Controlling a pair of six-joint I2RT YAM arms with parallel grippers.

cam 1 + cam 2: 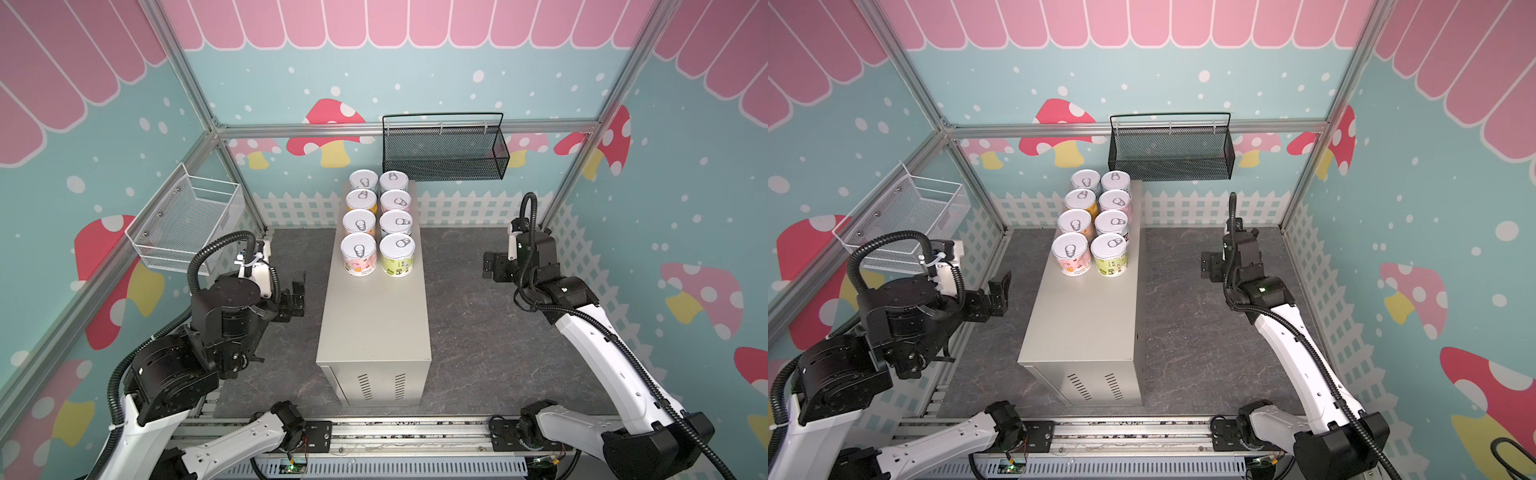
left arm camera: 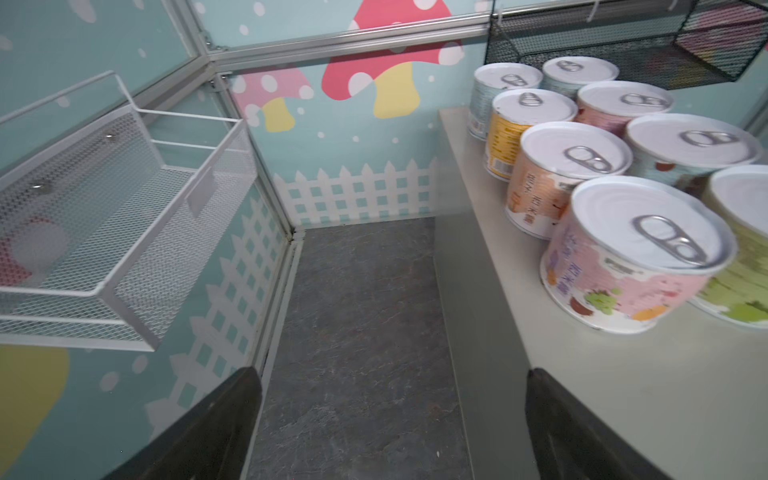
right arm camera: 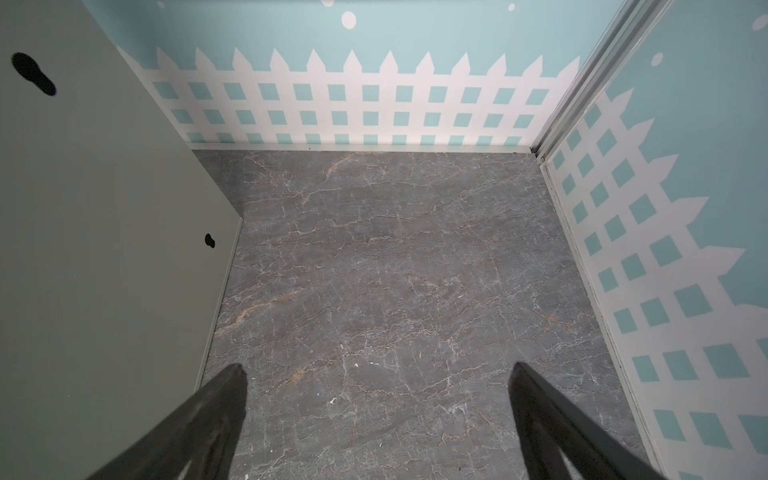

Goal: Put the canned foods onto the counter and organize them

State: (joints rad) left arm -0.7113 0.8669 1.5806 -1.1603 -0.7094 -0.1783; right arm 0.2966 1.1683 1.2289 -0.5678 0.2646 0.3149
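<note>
Eight canned foods [image 1: 396, 222] (two upright rows) on the counter [image 1: 374, 316]

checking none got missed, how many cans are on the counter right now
8. All stand upright on the far half of the counter, in four rows of two: back pair, second pair, third pair, front pair (pink and green labels). None seems hidden.

Both top views look steeply down from high at the front, facing the back wall [image 1: 415, 70], and share nearly the whole scene with the counter [image 1: 374, 316] in mid-frame. The left wrist camera sits close beside the counter, looking across the cans [image 2: 636, 253] toward that wall; the right wrist camera looks down at the floor [image 3: 395, 270] along the counter's side.
</note>
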